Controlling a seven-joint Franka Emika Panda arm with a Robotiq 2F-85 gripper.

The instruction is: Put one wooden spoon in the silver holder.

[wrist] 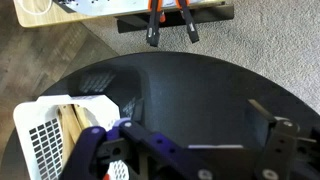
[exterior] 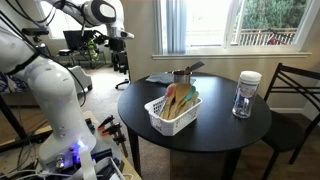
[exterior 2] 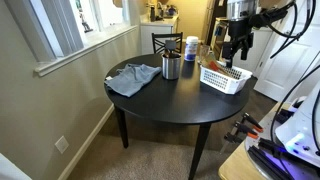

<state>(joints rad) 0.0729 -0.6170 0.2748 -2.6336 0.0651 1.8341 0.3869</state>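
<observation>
One claw (exterior 2: 237, 55) hangs high near table (exterior 2: 150, 102) edge.

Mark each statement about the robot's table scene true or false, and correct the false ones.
1. The white basket holds wooden utensils. True.
2. The gripper is shut on a wooden spoon. False: it is open and empty, up in the air near the basket.
3. The glass jar has a white lid. True.
4. The silver holder lies on its side on the floor. False: it stands upright on the round black table.
5. The blue-grey cloth hangs over the chair. False: it lies on the table beside the silver holder.
</observation>
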